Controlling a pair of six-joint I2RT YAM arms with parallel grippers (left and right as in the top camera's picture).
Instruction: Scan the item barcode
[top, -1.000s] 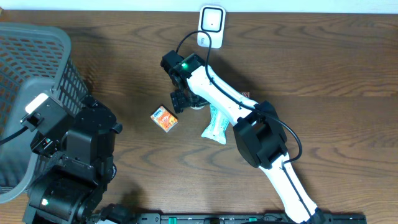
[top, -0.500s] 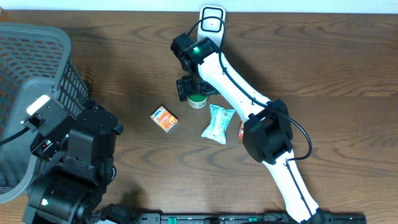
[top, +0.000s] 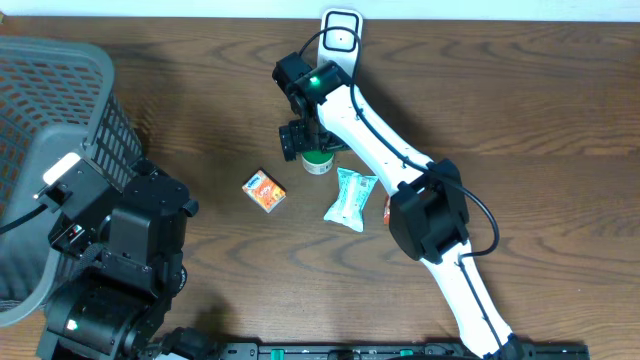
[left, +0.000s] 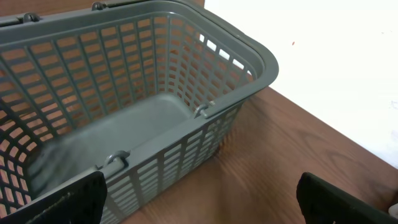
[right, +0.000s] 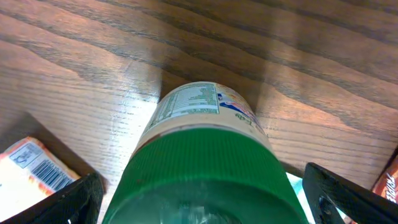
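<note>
A jar with a green lid (right: 205, 177) and a white printed label stands on the wooden table, also seen under the arm as the jar (top: 318, 163). My right gripper (right: 205, 202) is open and straddles the lid, one finger (right: 62, 202) on each side, not closed on it. The white barcode scanner (top: 340, 32) sits at the table's far edge, just beyond the right arm. My left gripper (left: 202, 202) is open with nothing between its fingers, hovering beside the grey basket (left: 137, 81).
An orange box (top: 265, 191) with a barcode lies left of the jar, also visible as the box (right: 31, 168). A teal pouch (top: 350, 198) and a small red packet (top: 388, 208) lie to the right. The basket (top: 50, 120) fills the left edge.
The right arm has risen a little and shifted slightly toward the table's far edge, keeping its open gripper over the jar. The left arm has not moved.
</note>
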